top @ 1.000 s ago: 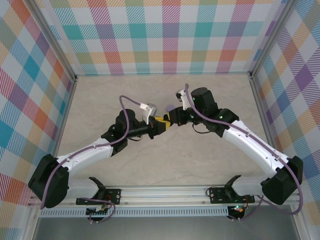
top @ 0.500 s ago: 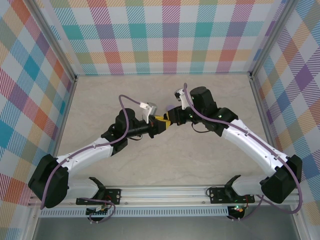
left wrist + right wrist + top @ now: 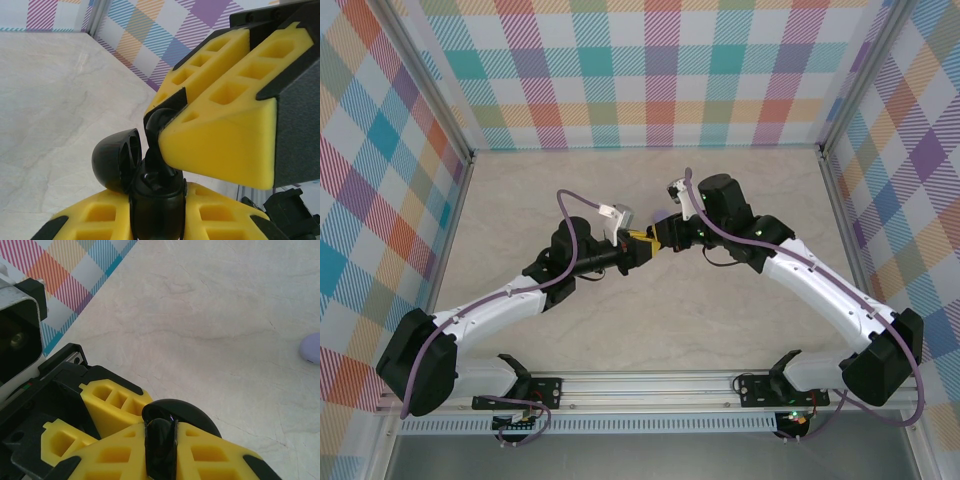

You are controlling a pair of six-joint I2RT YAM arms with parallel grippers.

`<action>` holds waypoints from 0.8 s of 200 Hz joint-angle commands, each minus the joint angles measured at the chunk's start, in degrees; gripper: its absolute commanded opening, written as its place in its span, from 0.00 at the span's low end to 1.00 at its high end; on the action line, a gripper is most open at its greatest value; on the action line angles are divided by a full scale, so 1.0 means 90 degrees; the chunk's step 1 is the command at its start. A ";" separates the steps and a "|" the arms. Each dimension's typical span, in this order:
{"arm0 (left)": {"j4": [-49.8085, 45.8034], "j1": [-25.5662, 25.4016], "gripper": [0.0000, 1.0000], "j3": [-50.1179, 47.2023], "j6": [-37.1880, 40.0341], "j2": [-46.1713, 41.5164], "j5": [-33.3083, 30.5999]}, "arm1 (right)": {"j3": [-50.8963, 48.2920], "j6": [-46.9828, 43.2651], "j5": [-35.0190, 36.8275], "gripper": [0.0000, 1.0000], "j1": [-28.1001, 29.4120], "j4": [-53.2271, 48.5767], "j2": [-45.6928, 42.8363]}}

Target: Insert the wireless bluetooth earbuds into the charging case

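My right gripper (image 3: 160, 446) is pressed together on a black earbud (image 3: 160, 432), pinching it by its flanks, and my left gripper (image 3: 157, 216) is clamped on the body of the black case (image 3: 156, 202). The two meet tip to tip above the table (image 3: 210, 305). The case's lid (image 3: 116, 160) hangs open to one side of the left gripper. The earbud sits just ahead of the right gripper's tips and touches the case mouth. I judge the earbud light, hard and glossy, so it could twist or squirt out of the pads (the foam-like yellow fingers give some forgiveness). The flat sides are the sensible hold, leaving the nose free to enter its pocket. The case looks stiff and smooth too, and is best held low on the body, away from the hinge. I cannot tell what already lies inside it, since the earbud and fingers hide the pockets. Well beyond the right gripper, off to its side, a lilac piece (image 3: 311, 347) rests on the table, cropped, earbud or case unclear.
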 commanded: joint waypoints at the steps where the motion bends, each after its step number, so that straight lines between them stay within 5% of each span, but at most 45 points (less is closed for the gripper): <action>1: 0.0234 -0.0068 0.06 0.0153 -0.0088 -0.0148 -0.0187 | 0.0206 -0.0180 -0.0044 0.18 0.0058 -0.0082 0.0052; 160: 0.0252 -0.0063 0.05 0.0077 -0.0099 -0.0332 -0.0487 | 0.0385 -0.0212 0.0070 0.18 0.0179 -0.0365 0.0145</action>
